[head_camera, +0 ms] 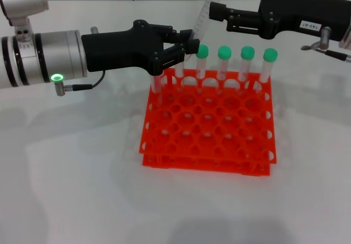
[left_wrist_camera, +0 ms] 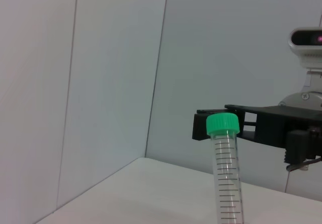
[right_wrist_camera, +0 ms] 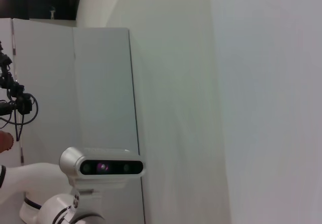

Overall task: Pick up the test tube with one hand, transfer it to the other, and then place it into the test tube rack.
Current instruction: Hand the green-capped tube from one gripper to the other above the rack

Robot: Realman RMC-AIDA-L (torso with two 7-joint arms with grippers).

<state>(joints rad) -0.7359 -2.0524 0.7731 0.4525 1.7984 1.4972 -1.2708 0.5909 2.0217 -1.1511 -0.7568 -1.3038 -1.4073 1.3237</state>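
White bench point(head_camera: 82, 189) is seen nearest, carrying the test tube rack point(head_camera: 208, 126), bright orange-red, two-tiered, with a grid of round holes. Green-capped tubes point(head_camera: 247, 63) are stood upright in the rack's far row, four caps plainly visible; further tubes partly hidden behind the left arm. Just above the rack's far left corner the left claw point(head_camera: 189, 42) is seen, black, unlabelled, on a silver wrist with a lit green ring, closed on the lower part of the test tube point(head_camera: 204, 15). The tube is slim, clear, printed with graduation marks, topped by a round green cap; it is held in the air, tilted, cap uppermost, clear of the rack. Farther back, the right claw point(head_camera: 215, 11), black with a small white label, is placed beside the tube's upper part near the cap; its fingers are open.
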